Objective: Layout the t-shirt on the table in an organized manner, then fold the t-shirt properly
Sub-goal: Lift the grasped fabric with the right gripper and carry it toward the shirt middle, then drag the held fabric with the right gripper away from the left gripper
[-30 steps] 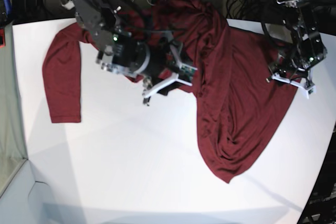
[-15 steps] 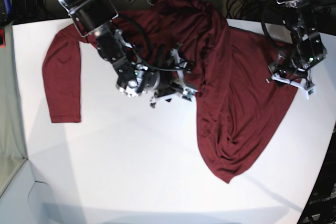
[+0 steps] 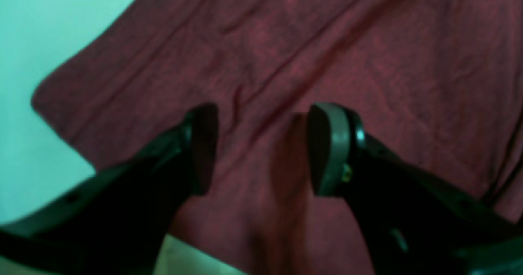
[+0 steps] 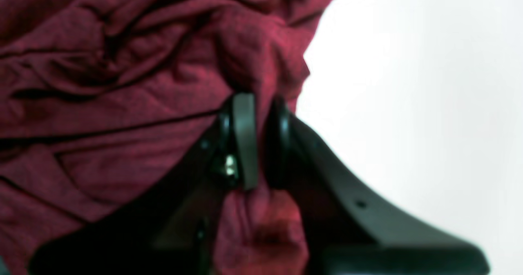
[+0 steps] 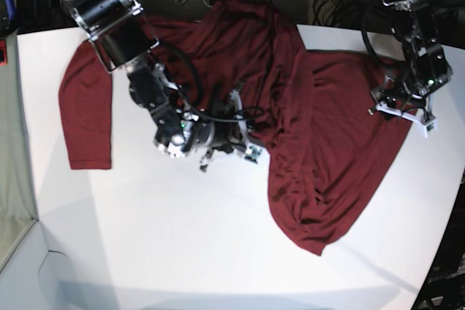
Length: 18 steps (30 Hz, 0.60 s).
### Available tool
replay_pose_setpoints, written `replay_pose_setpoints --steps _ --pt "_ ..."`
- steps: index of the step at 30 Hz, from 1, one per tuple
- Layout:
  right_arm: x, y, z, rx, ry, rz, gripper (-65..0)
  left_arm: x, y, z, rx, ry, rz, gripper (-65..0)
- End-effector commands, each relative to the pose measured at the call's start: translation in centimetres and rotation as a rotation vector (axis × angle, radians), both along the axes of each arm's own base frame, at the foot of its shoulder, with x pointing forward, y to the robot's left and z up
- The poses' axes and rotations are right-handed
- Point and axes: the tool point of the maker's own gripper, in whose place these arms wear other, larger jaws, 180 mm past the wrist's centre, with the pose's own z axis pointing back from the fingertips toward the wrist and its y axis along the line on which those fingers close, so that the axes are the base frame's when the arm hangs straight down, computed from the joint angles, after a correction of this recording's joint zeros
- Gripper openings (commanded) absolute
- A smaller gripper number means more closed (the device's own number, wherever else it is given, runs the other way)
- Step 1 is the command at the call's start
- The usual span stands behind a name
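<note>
The crumpled maroon knit t-shirt lies across the white matte worktop, whose near half is open, the right end effector pinching its bunched inner edge and the left end effector parted, empty, above its hem.

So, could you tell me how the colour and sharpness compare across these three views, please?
Left wrist view: soft focus, with a green cast that turns the table teal; the left gripper is blurred. Right wrist view: the table is washed out to near white, and the right gripper and the t-shirt are slightly soft. Base view: sharpest, though the table edge bows as through a wide lens.
</note>
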Motion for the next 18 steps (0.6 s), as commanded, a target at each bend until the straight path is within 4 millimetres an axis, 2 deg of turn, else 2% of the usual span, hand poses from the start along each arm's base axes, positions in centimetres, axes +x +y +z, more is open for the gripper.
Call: replay_pose_setpoints --steps 1,4,7,12,15,18 --pt "1.7 0.7 2.2 0.038 -0.057 0.004 -65.0 0.5 0.4 0.7 0.01 -0.018 0.001 -31.2" --pt "3.5 -0.5 3.5 0.015 -0.106 -0.005 -65.0 0.5 0.4 0.7 0.01 -0.018 0.001 -31.2" --pt "5.0 -0.9 5.6 0.019 -0.168 -0.005 -65.0 0.4 0.4 0.5 0.007 -0.011 0.003 -31.2" --pt "7.8 -2.1 10.1 0.06 -0.279 -0.055 -65.0 -0.6 0.4 -1.7 -0.023 0.051 0.021 -31.2" --pt "8.5 -2.8 11.2 0.078 -0.303 -0.083 -65.0 -0.8 0.6 -2.4 -0.023 0.053 0.032 -31.2" --pt "8.8 -3.1 11.5 0.086 -0.309 -0.098 -65.0 -0.5 0.4 -2.7 -0.002 0.034 0.018 -31.4"
